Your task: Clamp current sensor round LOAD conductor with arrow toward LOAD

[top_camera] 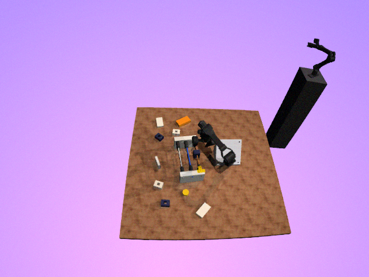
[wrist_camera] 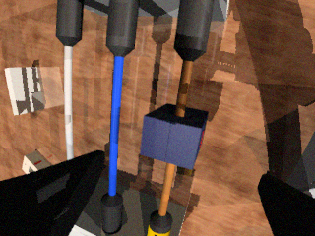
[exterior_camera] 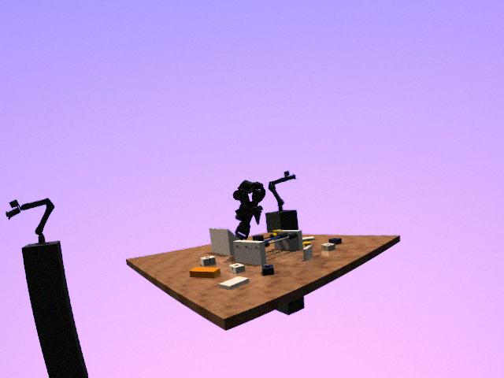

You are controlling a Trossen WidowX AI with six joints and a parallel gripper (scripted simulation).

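Note:
The dark blue sensor (top_camera: 198, 153) (exterior_camera: 254, 237) (wrist_camera: 172, 143) sits around the brown-orange conductor (top_camera: 198, 161) (wrist_camera: 167, 189). Its halves look shut, with a thin seam on the near face in the wrist view. A bit of red shows on its right side; the arrow's direction cannot be read. The yellow LOAD marker (top_camera: 200, 169) (wrist_camera: 158, 230) is at the conductor's near end, its lettering mostly cut off. My gripper (wrist_camera: 183, 171) is open wide and empty. Its fingers are apart from the sensor, one on each side in the wrist view. The latch is not visible.
A blue conductor (top_camera: 188, 157) (wrist_camera: 115, 118) and a white one (top_camera: 180, 157) (wrist_camera: 68, 98) run alongside, between two grey terminal blocks (top_camera: 192, 177) (exterior_camera: 249, 253). A grey plate (top_camera: 236, 144) stands right of them. Orange (top_camera: 183, 121) (exterior_camera: 205, 272), white and dark blue blocks lie around.

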